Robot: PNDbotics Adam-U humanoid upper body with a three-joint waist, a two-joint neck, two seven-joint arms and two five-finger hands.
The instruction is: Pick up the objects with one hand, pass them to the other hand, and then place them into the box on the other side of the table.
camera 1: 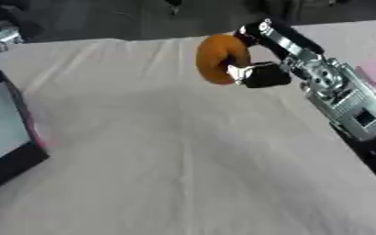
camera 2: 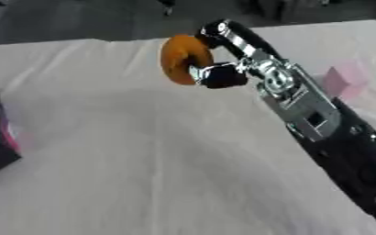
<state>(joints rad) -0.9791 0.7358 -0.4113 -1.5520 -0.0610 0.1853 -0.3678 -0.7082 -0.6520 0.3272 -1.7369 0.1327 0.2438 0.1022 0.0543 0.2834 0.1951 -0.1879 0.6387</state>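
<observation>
An orange ring-shaped thing (camera 1: 220, 58), like a doughnut, is up in the air near the far edge of the surface (camera 1: 183, 151). The right hand (camera 1: 259, 69) holds it, with its fingers curled around the ring. The right arm (camera 2: 303, 108) reaches in from the right side. A pink block (camera 2: 341, 81) sits near the right edge. A black box (camera 1: 7, 133) with a pale inside sits at the left edge. The left hand shows in part at the top left corner.
</observation>
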